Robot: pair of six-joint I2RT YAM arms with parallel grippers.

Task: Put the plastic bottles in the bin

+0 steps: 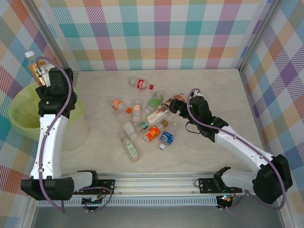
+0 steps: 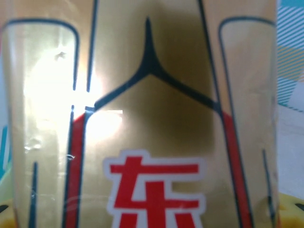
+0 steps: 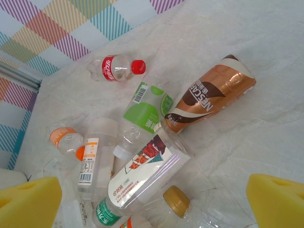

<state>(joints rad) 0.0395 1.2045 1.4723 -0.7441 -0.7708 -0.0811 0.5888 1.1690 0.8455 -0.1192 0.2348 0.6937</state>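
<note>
A plastic bottle [image 1: 33, 65] with a white cap and a gold label stands upright in my left gripper [image 1: 42, 72], which is shut on it above the far rim of the bin [image 1: 21, 114]. Its gold label [image 2: 152, 118] with red lettering sits right against the left wrist camera. Several more plastic bottles [image 1: 147, 118] lie scattered mid-table. My right gripper [image 1: 176, 103] [image 3: 152, 204] hangs open over the right side of that pile, its yellow pads [image 3: 28, 202] wide apart. Below it lie a white-labelled bottle [image 3: 142, 175], a brown Nescafe bottle [image 3: 209, 97] and a green-labelled one [image 3: 147, 111].
A red-capped bottle [image 1: 141, 84] lies apart toward the back wall. A blue-labelled bottle [image 1: 166, 137] and another bottle [image 1: 132, 149] lie nearest the front rail. Checked walls close the table at the back and both sides.
</note>
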